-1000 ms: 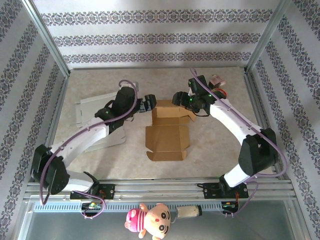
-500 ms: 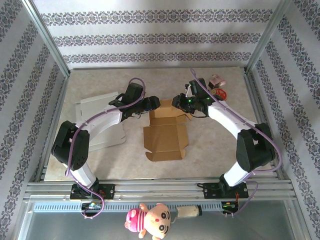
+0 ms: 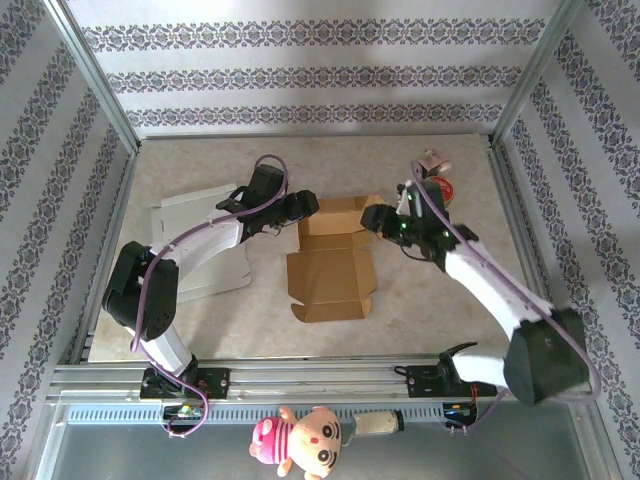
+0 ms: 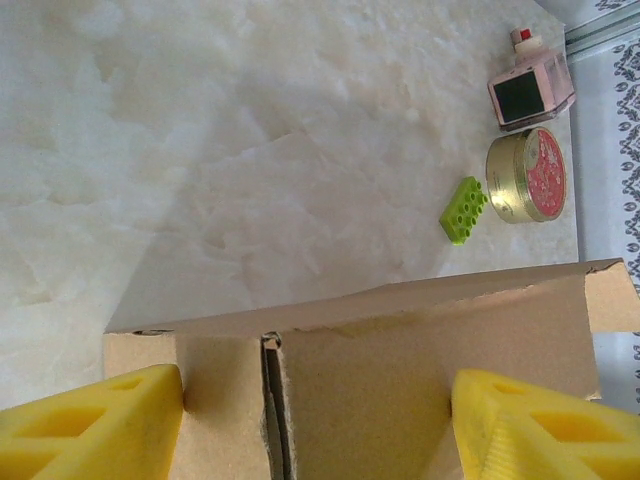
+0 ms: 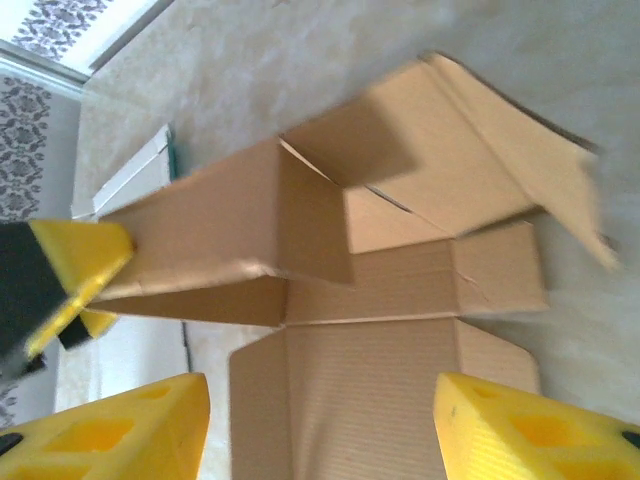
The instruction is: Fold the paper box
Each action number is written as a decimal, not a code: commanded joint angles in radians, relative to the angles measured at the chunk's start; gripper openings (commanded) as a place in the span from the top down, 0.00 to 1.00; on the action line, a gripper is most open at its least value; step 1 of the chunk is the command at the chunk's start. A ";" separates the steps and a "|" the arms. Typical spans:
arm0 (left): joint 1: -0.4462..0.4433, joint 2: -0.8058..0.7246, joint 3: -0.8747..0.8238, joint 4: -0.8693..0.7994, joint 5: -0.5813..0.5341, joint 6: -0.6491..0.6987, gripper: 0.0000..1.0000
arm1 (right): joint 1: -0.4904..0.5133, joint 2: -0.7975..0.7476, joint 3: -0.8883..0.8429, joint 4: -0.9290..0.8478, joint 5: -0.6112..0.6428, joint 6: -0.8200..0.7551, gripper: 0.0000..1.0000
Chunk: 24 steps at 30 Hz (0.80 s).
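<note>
**Now: standing the far wall of the paper box**

Right, the paper box (image 3: 335, 270) lies opened out mid-table, its base panel flat and its far wall (image 5: 230, 225) raised. So I judge I am early in the fold, with that one wall up and the rest lying down.

My left gripper (image 4: 315, 420) sits at the left end of that far wall. Its fingers are spread, with cardboard running between them. I cannot tell whether they press on it or merely straddle it. My right gripper (image 3: 372, 218) hovers just beside the box's right end, jaws wide apart and holding nothing. Below it a side flap (image 5: 480, 150) leans outward, loose.

Next, I reckon, the left claw should steady the wall while the right turns that loose flap inward. Thin card creases where it likes, so the push wants to be gentle and along the scored line.

Around the box:
- Just left of it lies a flat white sheet (image 3: 200, 215) (my left arm crosses above it).
- Beyond its far right corner stand a green brick (image 4: 463, 210), a round tin (image 4: 527, 175) and a small pink container (image 4: 530, 88). They are well apart from the box, yet near my right wrist's sweep.
- Nearer than the box, past the rail, lies a plush doll (image 3: 300, 440), no hindrance.
</note>
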 commanded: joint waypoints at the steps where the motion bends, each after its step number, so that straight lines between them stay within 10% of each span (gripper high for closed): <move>1: 0.013 -0.010 0.006 -0.015 -0.007 0.021 0.32 | 0.014 -0.027 -0.177 0.203 0.090 0.034 0.41; 17: 0.013 0.011 0.027 -0.031 0.031 0.039 0.38 | 0.090 0.404 -0.039 0.352 0.369 0.025 0.34; 24: 0.013 0.035 0.045 -0.041 0.044 0.038 0.38 | 0.077 0.529 -0.005 0.464 0.286 -0.004 0.36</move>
